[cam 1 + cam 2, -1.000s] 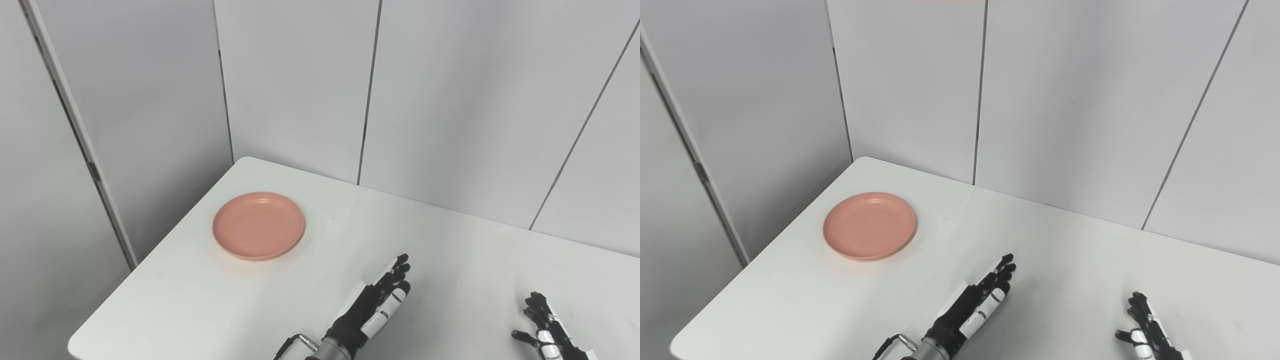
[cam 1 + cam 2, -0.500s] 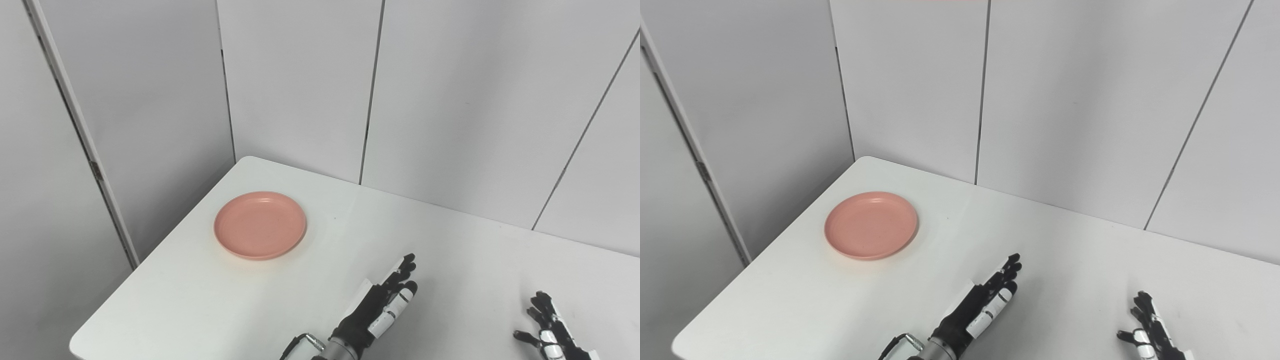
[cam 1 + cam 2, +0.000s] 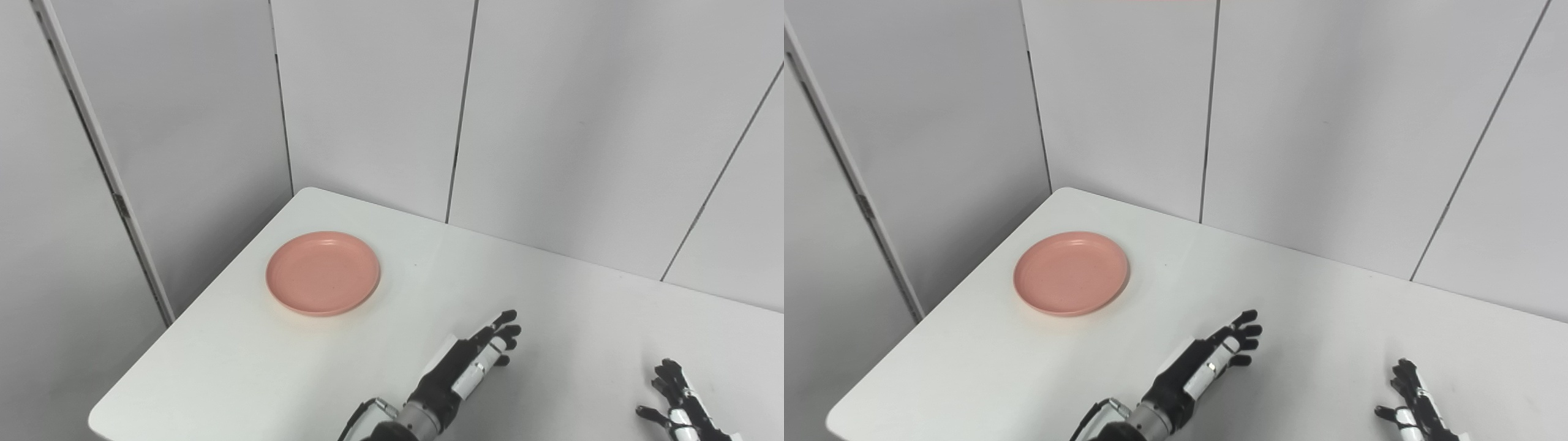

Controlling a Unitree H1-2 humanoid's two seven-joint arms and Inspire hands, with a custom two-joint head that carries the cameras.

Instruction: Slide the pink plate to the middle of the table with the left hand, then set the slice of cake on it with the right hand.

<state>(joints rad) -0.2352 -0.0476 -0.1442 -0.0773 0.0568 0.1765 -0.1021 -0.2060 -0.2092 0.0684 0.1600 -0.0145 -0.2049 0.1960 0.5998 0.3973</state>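
Note:
The pink plate [image 3: 323, 272] lies empty near the far left corner of the white table [image 3: 245, 367]. My left hand [image 3: 474, 358] hovers over the middle front of the table, well to the right of the plate, fingers apart and holding nothing. My right hand [image 3: 677, 401] rests low at the bottom right, fingers spread and empty, partly cut off by the picture's edge. No slice of cake is in view. The plate also shows in the right eye view [image 3: 1070, 281], as do the left hand [image 3: 1216, 358] and the right hand [image 3: 1415, 404].
Grey wall panels [image 3: 380, 104] stand right behind the table's far edge. The table's left edge [image 3: 202, 306] drops off beside the plate, with a narrow gap to the left panel.
The left hand has risen a little and turned, its fingers now pointing more to the right. The whole picture has shifted slightly, so the camera moved. The plate and the right hand stay put.

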